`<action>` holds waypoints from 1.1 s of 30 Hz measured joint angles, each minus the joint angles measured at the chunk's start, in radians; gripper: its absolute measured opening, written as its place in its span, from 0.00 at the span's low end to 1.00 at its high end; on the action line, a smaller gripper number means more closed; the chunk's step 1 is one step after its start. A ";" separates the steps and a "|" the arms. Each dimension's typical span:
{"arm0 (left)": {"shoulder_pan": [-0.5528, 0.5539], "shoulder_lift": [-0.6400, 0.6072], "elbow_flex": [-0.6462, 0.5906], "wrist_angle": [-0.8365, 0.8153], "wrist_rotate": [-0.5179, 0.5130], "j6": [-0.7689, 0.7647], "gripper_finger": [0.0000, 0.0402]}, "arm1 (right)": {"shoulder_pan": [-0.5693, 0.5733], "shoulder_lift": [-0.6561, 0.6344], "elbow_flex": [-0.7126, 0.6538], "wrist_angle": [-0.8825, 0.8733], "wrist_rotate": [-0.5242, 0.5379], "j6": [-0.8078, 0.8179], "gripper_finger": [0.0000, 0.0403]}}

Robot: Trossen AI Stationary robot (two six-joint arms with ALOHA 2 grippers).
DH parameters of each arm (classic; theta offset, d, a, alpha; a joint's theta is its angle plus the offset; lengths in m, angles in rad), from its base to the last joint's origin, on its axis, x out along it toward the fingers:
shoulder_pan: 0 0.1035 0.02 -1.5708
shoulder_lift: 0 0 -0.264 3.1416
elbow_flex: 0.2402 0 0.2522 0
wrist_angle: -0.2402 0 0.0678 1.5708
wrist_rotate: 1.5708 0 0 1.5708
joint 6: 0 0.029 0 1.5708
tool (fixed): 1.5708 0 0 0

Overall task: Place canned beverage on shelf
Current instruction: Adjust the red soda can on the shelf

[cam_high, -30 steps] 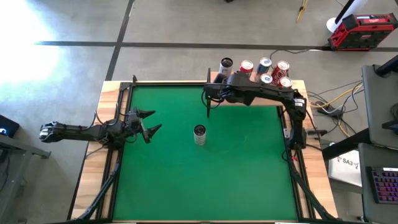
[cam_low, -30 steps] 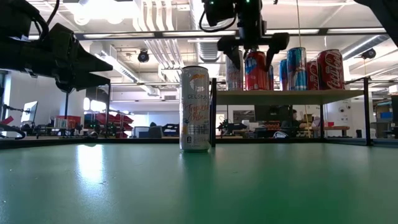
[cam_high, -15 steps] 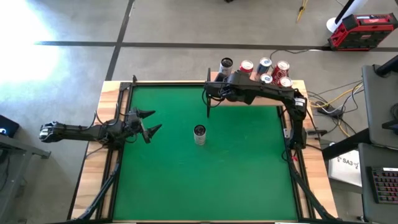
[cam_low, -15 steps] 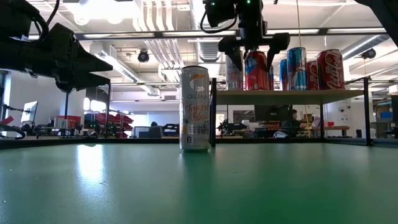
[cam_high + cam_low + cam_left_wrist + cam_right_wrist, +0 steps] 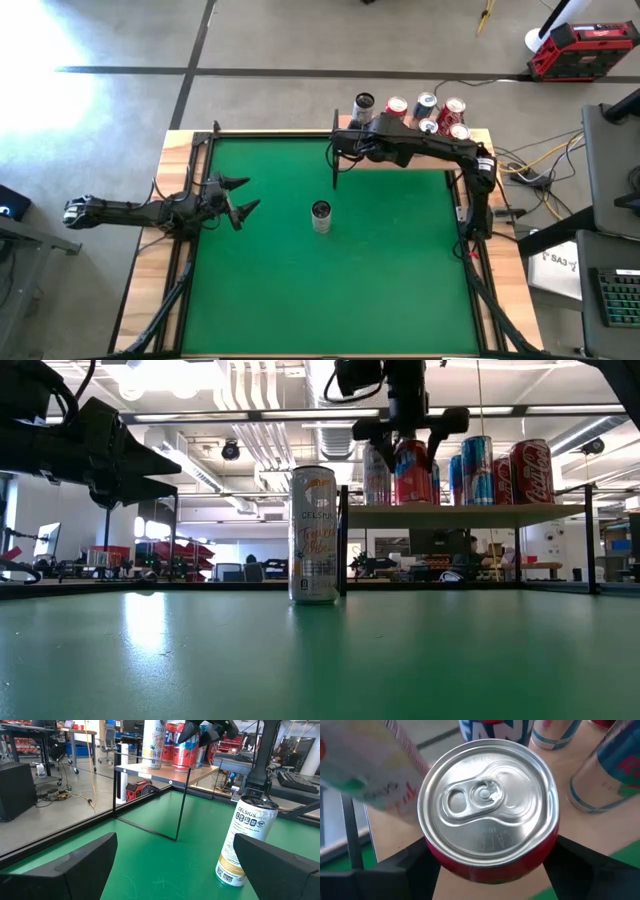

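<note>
A white Celsius can [image 5: 313,536] stands upright near the middle of the green mat [image 5: 300,290] on the desk, its brand name readable down the side; in the left wrist view the same can [image 5: 246,841] shows "CELSIUS" under its silver rim. Behind it, at the far edge of the mat, is the shelf [image 5: 470,510], a light-wood board on thin black rails. On the board stand several upright cans: a pale can [image 5: 374,477] nearest the shelf's black post, a red can [image 5: 411,472], a blue-and-silver can [image 5: 476,470] and a red Coca-Cola can [image 5: 531,471].

The right gripper [image 5: 410,442] is over the shelf with its jaws on either side of the red can's top; its wrist camera looks straight down on that can's silver lid [image 5: 487,805], a dark finger [image 5: 592,870] close on each side. Whether the jaws actually clamp the can cannot be told.

The left gripper [image 5: 240,197] waits at the left edge of the mat, jaws spread and empty, well apart from the Celsius can.
</note>
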 joint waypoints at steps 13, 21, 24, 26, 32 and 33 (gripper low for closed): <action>0.000 0.000 0.000 0.000 0.000 0.000 0.96 | 0.026 -0.144 -0.013 -0.002 -0.037 -0.341 0.72; 0.000 0.000 0.000 0.000 0.000 0.000 0.96 | 0.026 -0.212 -0.129 0.101 -0.041 -0.449 0.72; 0.000 0.000 0.000 0.000 0.000 0.000 0.96 | 0.026 -0.249 -0.196 0.187 -0.048 -0.490 0.72; 0.000 0.000 0.000 0.000 0.000 0.000 0.96 | 0.026 -0.271 -0.238 0.234 -0.050 -0.516 0.72; 0.000 0.000 0.000 0.000 0.000 0.000 0.96 | 0.026 -0.340 -0.364 0.370 -0.064 -0.614 0.72; 0.000 0.000 0.000 0.000 0.000 0.000 0.96 | 0.026 -0.352 -0.384 0.389 -0.063 -0.625 0.72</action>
